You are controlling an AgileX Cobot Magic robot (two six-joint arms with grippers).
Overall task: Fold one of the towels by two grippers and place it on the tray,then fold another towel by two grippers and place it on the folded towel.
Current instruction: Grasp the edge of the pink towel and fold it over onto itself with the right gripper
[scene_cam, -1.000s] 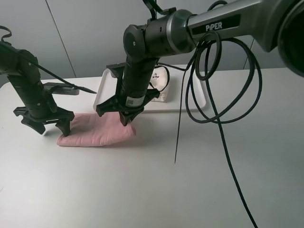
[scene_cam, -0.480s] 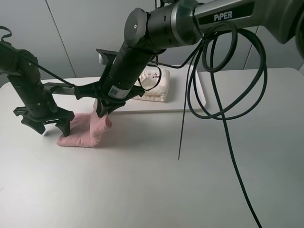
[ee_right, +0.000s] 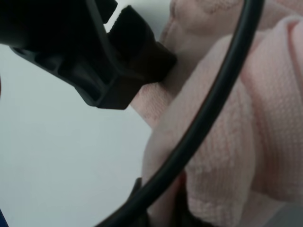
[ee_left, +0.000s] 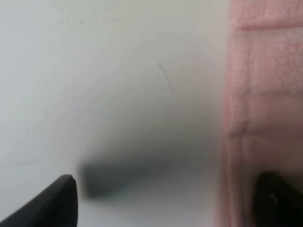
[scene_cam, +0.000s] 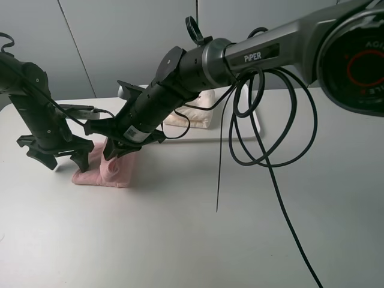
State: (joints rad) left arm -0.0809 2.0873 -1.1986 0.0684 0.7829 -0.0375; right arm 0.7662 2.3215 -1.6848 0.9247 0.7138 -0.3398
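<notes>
Soft, limp pink towel point(scene_cam: 99, 175): pinch at corners.
Clamped at raised edge by right fingers point(ee_right: 128, 59); straddled at left edge by parted left fingers point(ee_left: 52, 201).

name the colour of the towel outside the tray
Pale pink terry towel; clearest in right wrist view.

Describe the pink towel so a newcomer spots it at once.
On the white table, look in front of the flat white plastic tray. The pale pink terry cloth lies bunched there, pinched by the right black gripper, unlike the cream-white cloth on the tray.
</notes>
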